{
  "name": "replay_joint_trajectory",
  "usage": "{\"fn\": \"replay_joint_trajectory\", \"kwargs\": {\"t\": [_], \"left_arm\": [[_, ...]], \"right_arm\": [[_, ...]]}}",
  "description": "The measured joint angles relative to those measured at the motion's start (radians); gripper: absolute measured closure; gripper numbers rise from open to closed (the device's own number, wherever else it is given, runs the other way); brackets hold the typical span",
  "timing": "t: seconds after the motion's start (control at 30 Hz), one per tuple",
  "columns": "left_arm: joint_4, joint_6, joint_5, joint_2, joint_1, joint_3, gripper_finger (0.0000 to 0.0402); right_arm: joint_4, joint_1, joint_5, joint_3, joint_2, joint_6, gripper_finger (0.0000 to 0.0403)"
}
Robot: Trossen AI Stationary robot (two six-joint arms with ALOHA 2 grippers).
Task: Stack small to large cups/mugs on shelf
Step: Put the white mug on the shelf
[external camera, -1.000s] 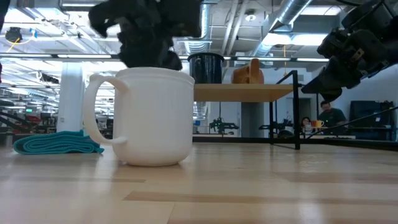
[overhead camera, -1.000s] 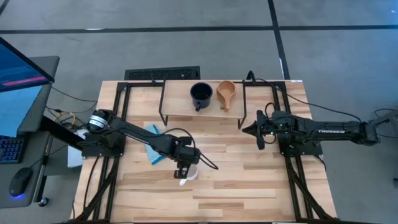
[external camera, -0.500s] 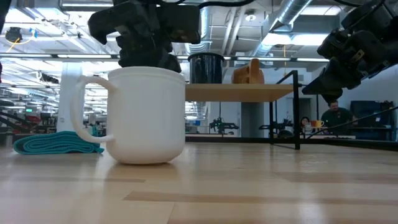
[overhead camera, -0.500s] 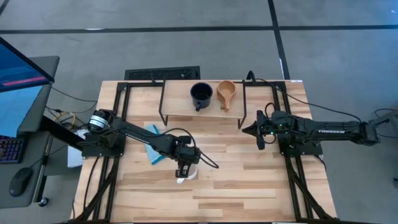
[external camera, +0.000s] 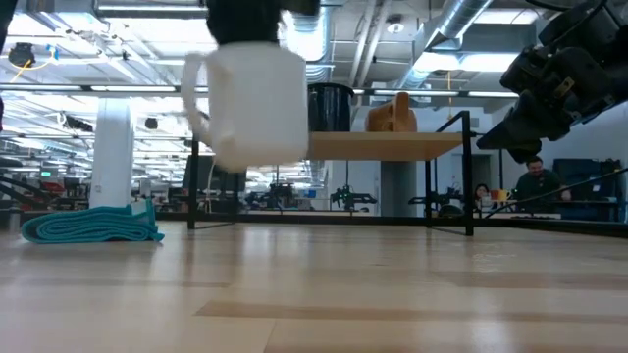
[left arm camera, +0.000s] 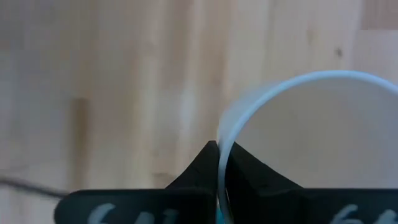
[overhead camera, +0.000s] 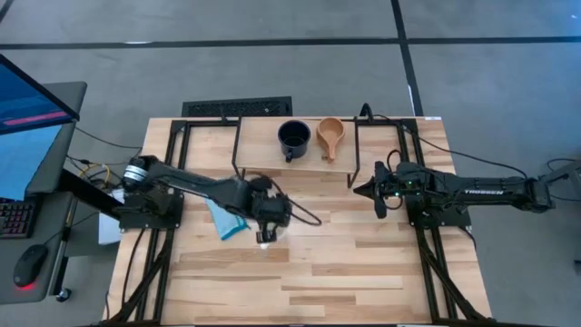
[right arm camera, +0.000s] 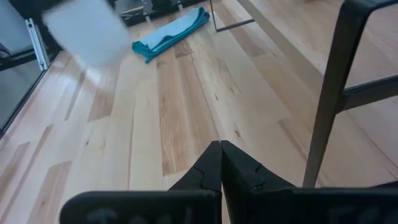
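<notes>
My left gripper [overhead camera: 270, 218] is shut on the white mug [external camera: 257, 103] and holds it in the air over the middle of the table. In the high view only a white bit of the mug [overhead camera: 264, 241] shows under the gripper. The dark mug [overhead camera: 293, 138] and the tan wooden cup [overhead camera: 330, 136] stand side by side on the shelf's plank top [overhead camera: 259, 136]. My right gripper [overhead camera: 359, 191] is shut and empty, above the table near the shelf's right legs. My left gripper holds the white mug by its rim [left arm camera: 221, 134], one finger [left arm camera: 249, 171] inside the mug and one [left arm camera: 199, 165] outside its wall. The fingers come from above, pointing down. The mug hangs upright below them, its base [external camera: 260, 160] lifted clear of the table.
A folded blue cloth [overhead camera: 224, 218] lies on the table left of the held mug. The shelf's thin black legs [right arm camera: 329, 93] stand close to my right gripper. Bare wooden tabletop [overhead camera: 363, 272] lies along the near side.
My left gripper has risen and gone toward the table's far edge and the shelf, carrying the white mug. The mug first slid a little along the table, then came up clear of it, staying upright.
</notes>
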Motion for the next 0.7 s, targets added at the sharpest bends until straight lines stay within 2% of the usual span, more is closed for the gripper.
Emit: {"fn": "replay_joint_trajectory", "kwargs": {"t": [0.1,0.27,0.47,0.57,0.7], "left_arm": [[-0.048,0.008,-0.070,-0.072,0.005,0.032,0.0401],[-0.053,-0.009,-0.146,-0.268,0.037,0.010,0.0401],[-0.054,0.062,-0.255,-0.458,0.140,-0.006,0.0401],[-0.044,0.145,-0.256,-0.510,0.253,-0.006,0.0401],[-0.003,0.259,-0.149,-0.524,0.439,-0.006,0.0401]], "right_arm": [[-0.007,0.000,-0.003,0.000,0.000,0.001,0.0376],[-0.010,0.000,-0.009,0.000,0.000,0.001,0.0376],[-0.009,0.000,-0.021,0.000,0.000,0.001,0.0376],[-0.006,0.000,-0.021,0.000,0.000,0.001,0.0376],[0.000,0.000,-0.021,0.000,0.000,0.013,0.0376]]}}
